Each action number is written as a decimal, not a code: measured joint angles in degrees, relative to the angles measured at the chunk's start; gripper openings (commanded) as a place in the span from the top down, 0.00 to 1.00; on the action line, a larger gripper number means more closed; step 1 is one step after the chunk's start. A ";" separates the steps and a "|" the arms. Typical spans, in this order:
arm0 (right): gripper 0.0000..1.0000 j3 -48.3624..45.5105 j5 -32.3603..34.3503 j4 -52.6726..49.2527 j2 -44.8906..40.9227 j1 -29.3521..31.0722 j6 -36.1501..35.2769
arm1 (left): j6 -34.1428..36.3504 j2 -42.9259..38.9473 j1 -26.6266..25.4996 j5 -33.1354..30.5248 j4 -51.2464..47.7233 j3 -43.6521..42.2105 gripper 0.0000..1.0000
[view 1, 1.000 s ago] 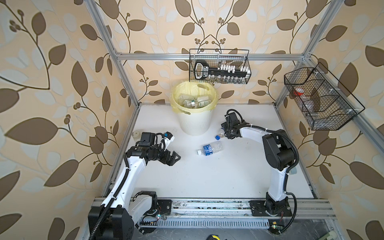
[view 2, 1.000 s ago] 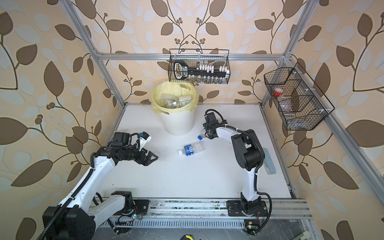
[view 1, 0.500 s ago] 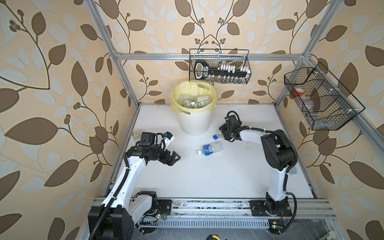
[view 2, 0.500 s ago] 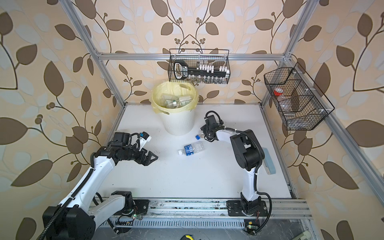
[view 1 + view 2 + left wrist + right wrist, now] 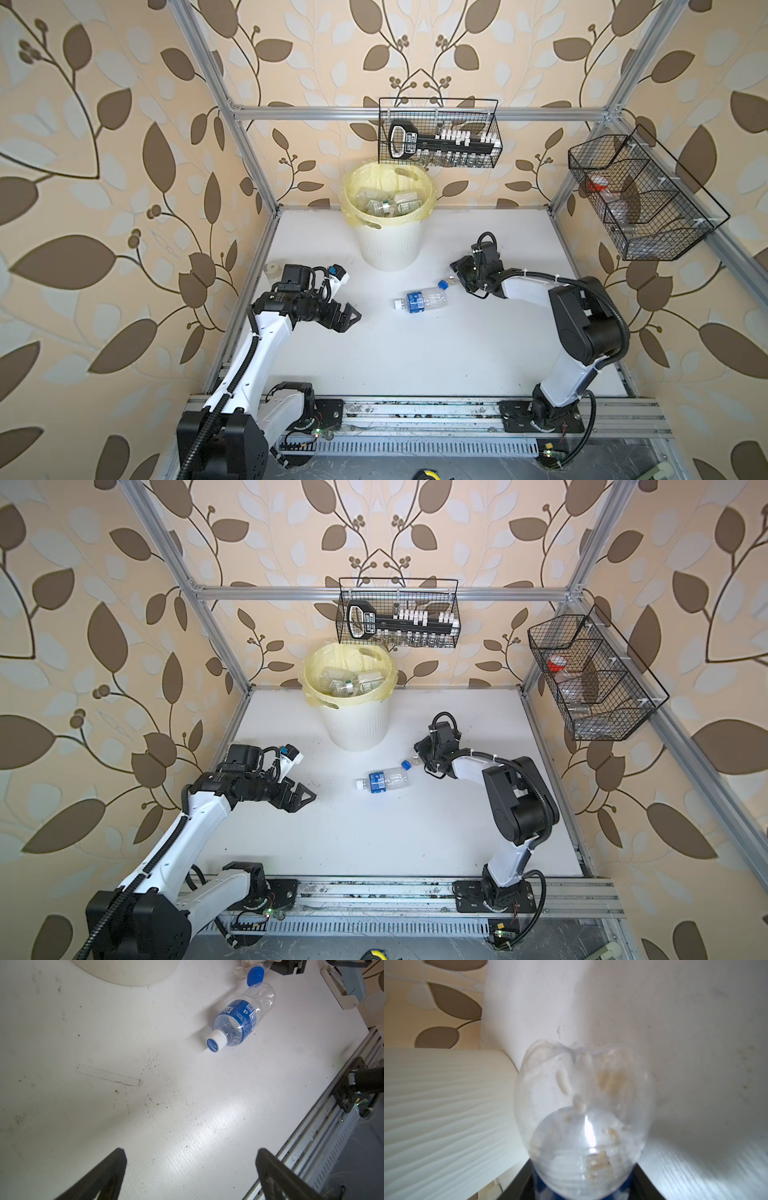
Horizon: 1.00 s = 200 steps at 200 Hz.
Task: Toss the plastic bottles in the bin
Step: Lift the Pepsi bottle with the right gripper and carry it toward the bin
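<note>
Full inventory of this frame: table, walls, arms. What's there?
bin: 1, cream-white with pale yellow liner, back of table
bottles in bin: several, mostly clear, exact count hidden
blue-label bottle: 1, clear with white cap, lying mid-table
blue-cap bottle: 1, clear, in the right hand, near the bin
white jar: 1, white, table's left edge
back basket: 1, black wire, back wall
black rack: 1, black with white pieces, in back basket
side basket: 1, black wire, right wall
red-capped item: 1, in side basket
table: 1, white
left hand: open, empty
right hand: closed on blue-cap bottle
</note>
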 measured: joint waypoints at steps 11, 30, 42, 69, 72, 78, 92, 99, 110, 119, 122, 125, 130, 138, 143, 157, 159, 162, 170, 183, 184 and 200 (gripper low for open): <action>0.48 -1.18 -0.26 -0.20 -2.43 -0.46 -0.74 | 0.02 -0.44 0.00 0.13 -0.11 0.00 0.01; 0.48 -2.80 -0.31 -0.52 -6.86 -1.73 -2.08 | 0.04 -0.68 0.00 0.13 -0.31 0.00 0.01; 0.48 -3.93 0.00 -0.90 -10.21 -2.40 -3.02 | 0.26 -0.68 0.00 0.13 -0.37 0.00 0.01; 0.47 -6.03 0.96 -2.93 -17.73 -2.54 -5.51 | 0.90 -0.68 0.00 0.22 -0.79 0.00 0.01; 0.48 -6.29 1.01 -3.04 -18.45 -2.51 -5.70 | 0.92 -0.68 0.00 0.22 -0.79 0.00 0.01; 0.47 -7.04 1.22 -3.30 -20.22 -2.51 -6.16 | 0.98 -0.66 0.00 0.22 -0.79 0.00 0.01; 0.47 -9.14 1.44 -3.69 -24.20 -2.54 -6.91 | 1.09 -0.55 0.00 0.22 -0.79 0.00 0.01; 0.47 -10.29 1.57 -3.87 -26.08 -2.54 -7.13 | 1.14 -0.44 0.00 0.22 -0.81 0.00 0.01; 0.47 -12.28 1.57 -4.22 -29.00 -2.54 -7.30 | 1.22 -0.09 0.00 0.24 -0.83 0.00 0.01; 0.47 -13.88 1.57 -4.83 -31.26 -2.54 -7.39 | 1.29 0.28 0.00 0.24 -0.87 0.00 0.01; 0.47 -14.34 1.57 -5.11 -32.04 -2.51 -7.41 | 1.29 0.42 0.00 0.22 -0.87 0.00 0.01; 0.47 -14.78 1.57 -5.33 -32.65 -2.51 -7.50 | 1.31 0.57 0.00 0.22 -0.92 0.00 0.01; 0.47 -15.58 1.57 -5.92 -34.10 -2.47 -7.56 | 1.33 0.72 0.00 0.22 -0.92 0.00 0.01; 0.47 -16.68 1.57 -6.69 -36.04 -2.38 -7.80 | 1.38 0.96 0.00 0.22 -1.05 0.00 0.01; 0.47 -17.22 1.60 -7.19 -37.35 -2.25 -8.02 | 1.42 1.07 0.00 0.22 -1.11 0.00 0.01; 0.47 -18.16 2.91 -8.79 -40.63 -1.22 -9.29 | 1.66 1.09 0.00 0.24 -1.33 0.00 0.01; 0.47 -18.21 3.45 -9.22 -41.05 -0.94 -9.53 | 1.73 1.09 0.00 0.24 -1.33 0.00 0.01; 0.47 -18.23 4.15 -9.77 -41.68 -0.42 -9.94 | 1.75 1.09 0.00 0.24 -1.33 0.00 0.01; 0.46 -18.21 5.81 -10.95 -42.88 0.92 -11.06 | 1.84 1.09 0.00 0.24 -1.36 0.00 0.01; 0.47 -18.16 7.32 -12.90 -43.69 2.54 -12.66 | 2.14 1.09 0.00 0.26 -1.40 0.00 0.01; 0.47 -18.16 7.39 -13.07 -43.69 2.60 -12.72 | 2.14 1.07 0.00 0.26 -1.38 0.00 0.01; 0.47 -18.14 7.96 -15.54 -43.12 3.28 -13.44 | 2.32 1.03 0.00 0.26 -1.42 0.00 0.01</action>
